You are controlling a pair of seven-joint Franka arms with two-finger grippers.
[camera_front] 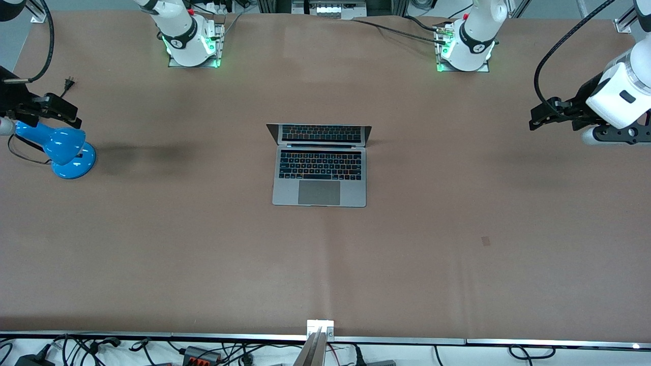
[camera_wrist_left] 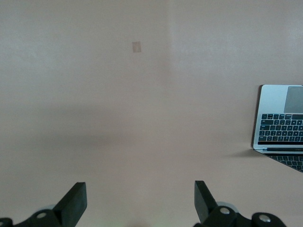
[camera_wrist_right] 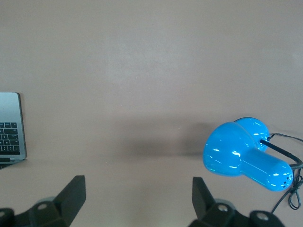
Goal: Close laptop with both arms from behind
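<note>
Laptop (camera_front: 319, 165) sits open mid-table, hinge edge facing the bases, roughly midway between my left gripper (camera_front: 546, 116), released and empty over its table end, and my right gripper (camera_front: 51, 109), released above the blue lamp (camera_front: 63, 148).

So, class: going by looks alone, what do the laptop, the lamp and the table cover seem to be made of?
Laptop: probably metal, matte silver-grey with an even sheen; black keys, likely plastic.
Lamp: glossy blue, showing bright highlights; painted metal or plastic, can't tell which.
Table cover: matte brown sheet with faint creases, possibly paper or a thin mat.
</note>
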